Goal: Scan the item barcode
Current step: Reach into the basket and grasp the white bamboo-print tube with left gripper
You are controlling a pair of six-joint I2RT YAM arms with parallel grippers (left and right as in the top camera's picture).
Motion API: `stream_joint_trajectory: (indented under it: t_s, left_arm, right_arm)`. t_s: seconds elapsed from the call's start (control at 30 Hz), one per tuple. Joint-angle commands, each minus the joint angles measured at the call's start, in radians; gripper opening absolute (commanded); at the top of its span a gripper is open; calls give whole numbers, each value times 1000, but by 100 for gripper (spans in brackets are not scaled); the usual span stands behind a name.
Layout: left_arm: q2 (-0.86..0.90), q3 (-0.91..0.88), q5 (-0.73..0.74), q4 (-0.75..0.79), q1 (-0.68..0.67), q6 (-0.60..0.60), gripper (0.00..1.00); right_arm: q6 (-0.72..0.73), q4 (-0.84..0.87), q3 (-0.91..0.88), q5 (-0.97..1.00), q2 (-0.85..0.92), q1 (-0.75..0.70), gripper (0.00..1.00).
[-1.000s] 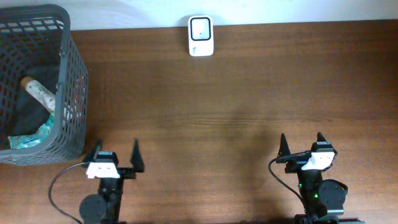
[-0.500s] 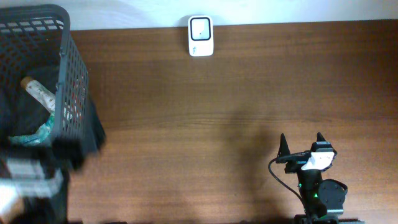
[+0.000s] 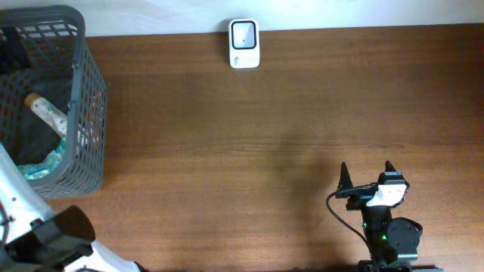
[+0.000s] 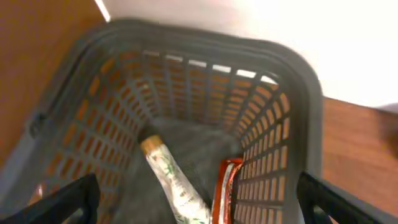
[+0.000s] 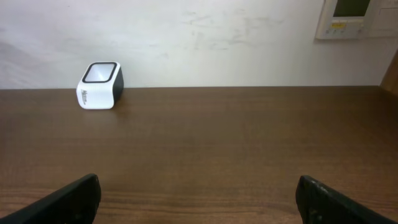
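The white barcode scanner (image 3: pixel 243 43) stands at the table's far edge and shows in the right wrist view as a small white box (image 5: pixel 99 85). A grey plastic basket (image 3: pixel 79 91) at the far left holds the items: a white-and-green patterned tube with a tan cap (image 4: pixel 171 180), a red packet (image 4: pixel 224 190) and a teal packet (image 3: pixel 41 162). My left gripper (image 4: pixel 202 205) hangs open above the basket's inside, holding nothing. At the front right my right gripper (image 3: pixel 367 175) rests open and empty, pointing toward the back wall.
The left arm's white link (image 3: pixel 15 196) crosses the lower left corner beside the basket. The basket's rim (image 4: pixel 298 68) and slotted walls surround the left gripper's view. A wall panel (image 5: pixel 351 18) hangs behind the table at the right.
The left arm has swung from its resting spot at the front left up and over the basket. The right arm has not moved.
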Motion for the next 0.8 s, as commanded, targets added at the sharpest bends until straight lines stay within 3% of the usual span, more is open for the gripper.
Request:
stream_joint_trajectory:
  t_s: [0.0, 0.1, 0.27, 0.57, 0.7, 0.77]
  left_arm:
    - [71, 4, -195, -18, 15, -150, 99]
    - [126, 4, -434, -64, -2, -168, 99]
    - [267, 3, -257, -109, -12, -183, 99]
    - [518, 3, -370, -154, -13, -371, 98]
    - [580, 3, -436, -153, -17, -418, 80]
    - [625, 3, -434, -154, -17, -418, 82]
  right_arm:
    - [-3, -3, -7, 4, -7, 7, 99]
    - [-3, -3, -7, 4, -7, 7, 98]
    - [-3, -3, -7, 4, -7, 7, 99]
    - [-3, -4, -7, 4, -7, 7, 99]
    - [-3, -3, -7, 4, -7, 7, 99]
    - [-3, -3, -7, 4, -7, 7, 99]
